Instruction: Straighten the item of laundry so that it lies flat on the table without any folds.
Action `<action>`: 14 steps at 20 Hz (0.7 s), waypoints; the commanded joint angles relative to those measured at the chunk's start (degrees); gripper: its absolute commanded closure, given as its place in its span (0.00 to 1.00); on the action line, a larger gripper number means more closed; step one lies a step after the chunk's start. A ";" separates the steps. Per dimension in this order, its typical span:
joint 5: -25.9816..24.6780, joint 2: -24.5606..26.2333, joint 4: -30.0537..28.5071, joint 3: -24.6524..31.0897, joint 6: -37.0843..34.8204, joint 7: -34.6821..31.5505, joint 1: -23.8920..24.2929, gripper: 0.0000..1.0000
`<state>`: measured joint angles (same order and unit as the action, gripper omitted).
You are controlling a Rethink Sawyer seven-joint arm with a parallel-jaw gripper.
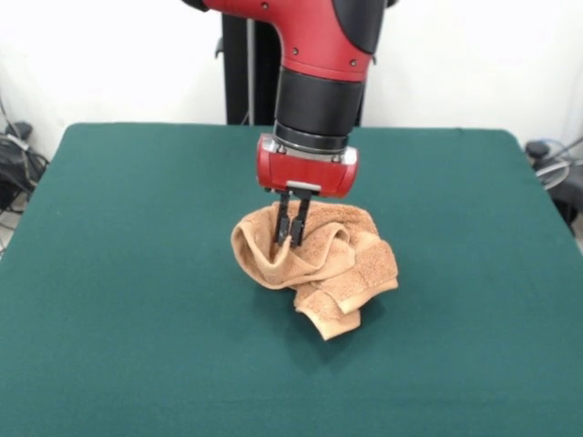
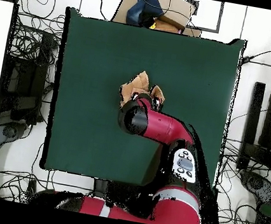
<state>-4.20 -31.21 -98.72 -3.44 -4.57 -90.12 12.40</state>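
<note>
The light orange-tan towel [image 1: 319, 264] lies crumpled in a heap near the middle of the dark green table [image 1: 127, 273]. My gripper [image 1: 290, 238] points straight down into the heap's left upper part, its two black fingers close together and pinching a raised fold of the towel. In the overhead view the towel [image 2: 137, 85] shows partly, with the red arm covering its near side; the gripper's fingers are hidden there under the arm. The towel's label does not show.
The green table [image 2: 85, 121] spreads wide on all sides of the towel. Cables and boxes lie on the floor beyond the table edges. The robot's pedestal stands at the table's far side in the front view.
</note>
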 commanded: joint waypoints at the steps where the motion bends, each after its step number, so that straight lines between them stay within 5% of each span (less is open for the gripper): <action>1: -3.84 0.16 -3.23 4.23 2.85 -6.84 0.83 1.00; 5: -3.59 -1.34 -2.59 3.50 0.64 -6.92 0.08 1.00; 14: -1.25 -17.64 -7.73 6.82 -16.42 -2.05 4.38 1.00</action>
<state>-5.77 -39.49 -101.57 -1.96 -9.18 -90.12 15.67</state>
